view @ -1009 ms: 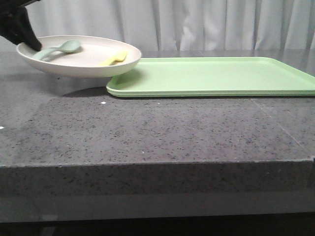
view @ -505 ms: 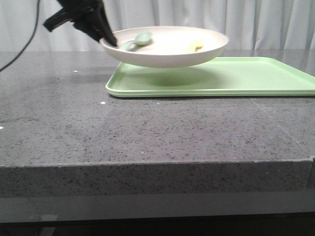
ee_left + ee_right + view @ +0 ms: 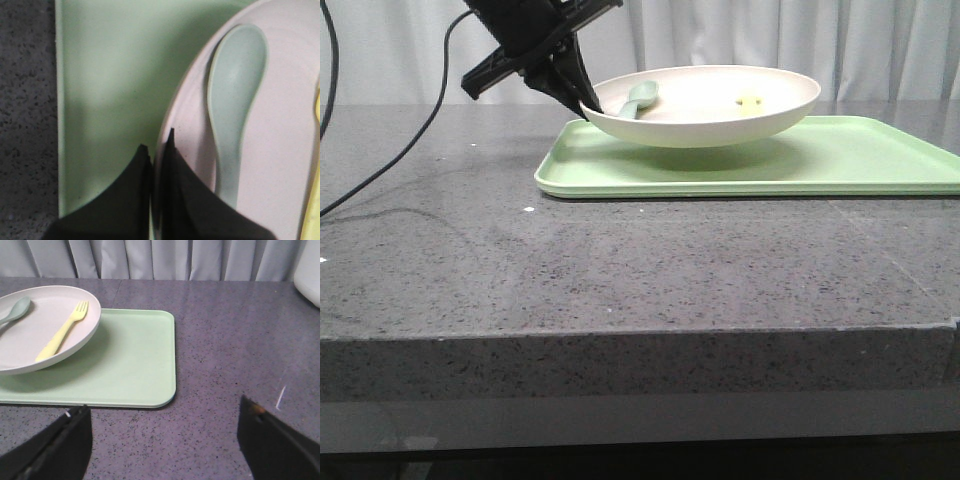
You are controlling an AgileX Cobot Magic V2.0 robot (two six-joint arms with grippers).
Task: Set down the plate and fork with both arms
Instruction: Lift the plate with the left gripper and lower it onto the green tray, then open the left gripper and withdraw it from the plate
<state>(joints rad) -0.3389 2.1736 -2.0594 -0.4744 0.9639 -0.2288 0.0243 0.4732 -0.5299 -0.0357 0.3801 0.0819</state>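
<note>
A: What carries it all?

B: A grey speckled worktop [image 3: 620, 270], with a light green tray [image 3: 860, 160] lying flat toward its far right.

A: And the plate?

B: The plate [image 3: 720, 115] hangs over the tray's left half, tilted, its right rim higher. In the right wrist view it overhangs the tray's left end with a shadow under it; I can't tell whether its underside touches the tray.

A: Who holds it?

B: The left fingers [image 3: 155, 165] are clenched on the plate's left rim, one outside and one inside, as the left wrist view shows. From the front the left gripper [image 3: 582, 100] reaches down from the upper left.

A: The right fingers?

B: The right fingers [image 3: 60, 440] are spread wide apart and grasp nothing, above bare worktop near the tray's right end.

A: What's in the plate?

B: A pale green spoon [image 3: 235, 100] lies by the gripped rim. The fork [image 3: 62, 332] lies beside it, nearer the plate's middle, tines pointing to the far edge.
</note>
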